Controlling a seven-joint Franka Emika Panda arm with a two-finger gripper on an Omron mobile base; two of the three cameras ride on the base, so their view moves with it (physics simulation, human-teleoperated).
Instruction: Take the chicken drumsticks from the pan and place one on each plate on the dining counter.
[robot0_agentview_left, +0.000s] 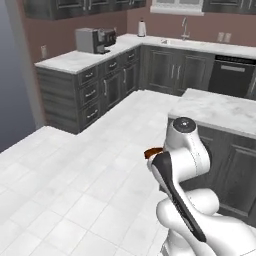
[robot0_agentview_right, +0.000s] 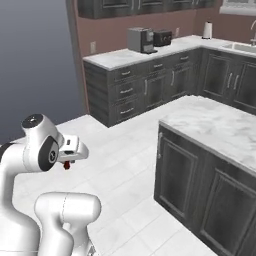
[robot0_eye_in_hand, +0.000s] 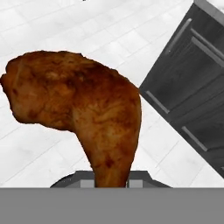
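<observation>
Reddish-brown drumstick (robot0_eye_in_hand: 83, 109), clamped by its thin end in my closed gripper (robot0_eye_in_hand: 111, 177) and held in the air above the white tiled floor (robot0_agentview_left: 75, 175), with the marble dining counter (robot0_agentview_right: 220, 127) on dark cabinets just beside, and the coffee machine (robot0_agentview_left: 95, 40) on the far worktop.

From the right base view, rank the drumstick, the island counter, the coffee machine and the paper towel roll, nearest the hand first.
1. Chicken drumstick: gripped in the hand, low left.
2. Island counter: to the right, across the floor.
3. Coffee machine: on the back-wall counter.
4. Paper towel roll: farther right, by the sink.
</observation>
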